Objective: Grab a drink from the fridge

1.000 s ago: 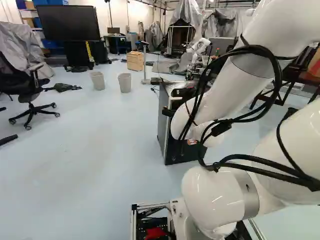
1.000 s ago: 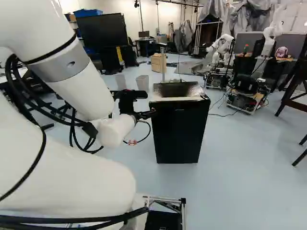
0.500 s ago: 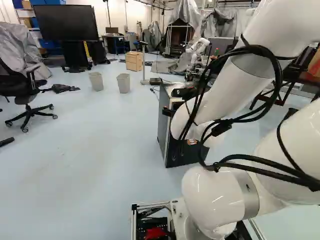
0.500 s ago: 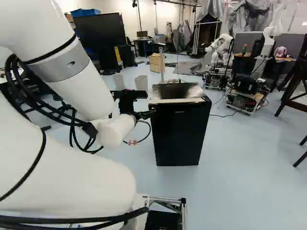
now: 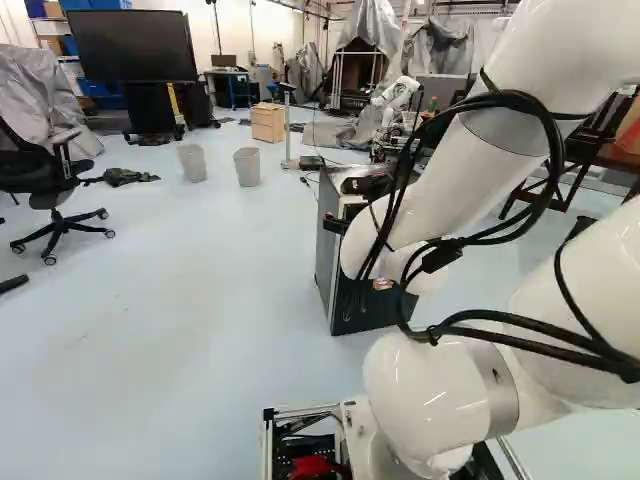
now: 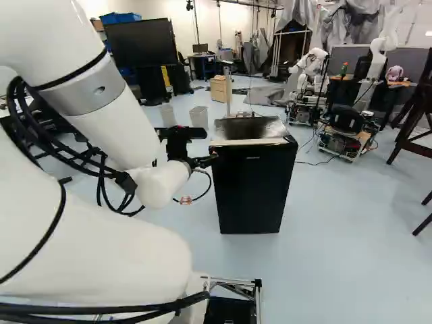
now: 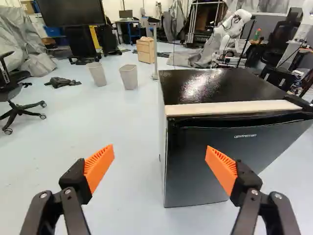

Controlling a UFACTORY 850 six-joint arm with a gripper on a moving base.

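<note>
Presently, the fridge [image 6: 251,189] stands shut, right of the middle of the right base view; in the left base view the arm [image 5: 500,130] covers part of it. The drink is not visible, so it is probably inside. The gripper [image 7: 160,157] is wide, with nothing between its orange pads [image 7: 99,167], and the door [image 7: 225,164] is ahead of it.

The step in hand seems to be opening this door. To do it well, the robot should line up one finger with the recess [image 7: 234,121] under the pale strip [image 7: 234,108] — or with the door's free edge — and pull slowly in an arc, because a straight pull could slip or drag the fridge.

On the door is a short pale label [image 7: 245,136] — one line of print, left unread here.
</note>
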